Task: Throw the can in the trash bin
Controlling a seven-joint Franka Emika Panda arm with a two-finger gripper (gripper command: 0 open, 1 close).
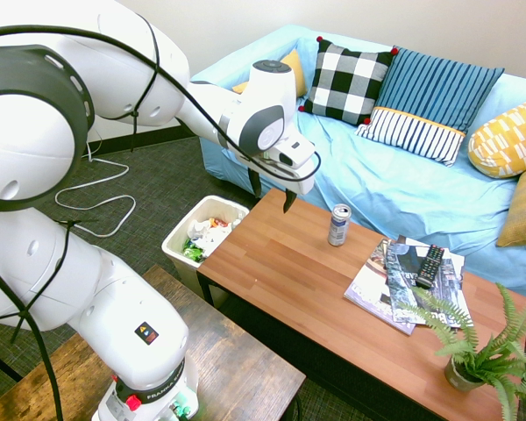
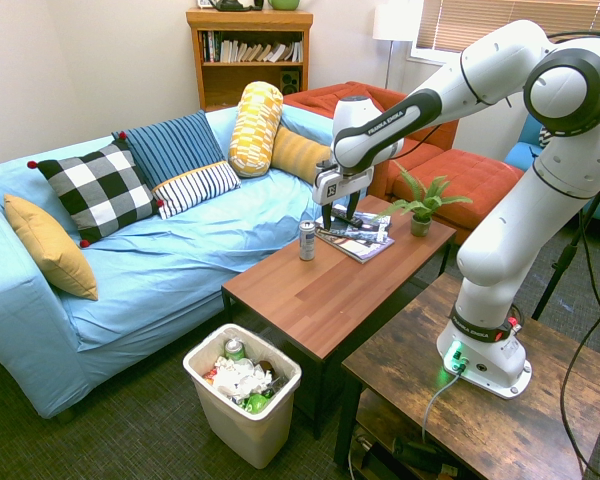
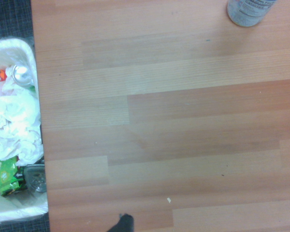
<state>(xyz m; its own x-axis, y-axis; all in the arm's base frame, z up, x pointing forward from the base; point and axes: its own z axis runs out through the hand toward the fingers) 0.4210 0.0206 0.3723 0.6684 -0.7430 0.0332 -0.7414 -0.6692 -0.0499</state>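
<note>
Beside a blue-covered sofa [image 1: 333,158] bearing several pillows, one low wooden table [image 1: 272,250] carries one can [image 1: 339,224], upright, slim and silver-grey with darker print and a shiny top, along its sofa side. One gripper [image 1: 273,183] hangs above the table, fingers set wide apart, holding nothing and clear of the can. Counted also: one potted fern [image 1: 463,373], one remote [image 1: 430,267] on magazines [image 1: 412,281], and one white trash bin [image 2: 245,400], rubbish inside, by the table's end.
</note>
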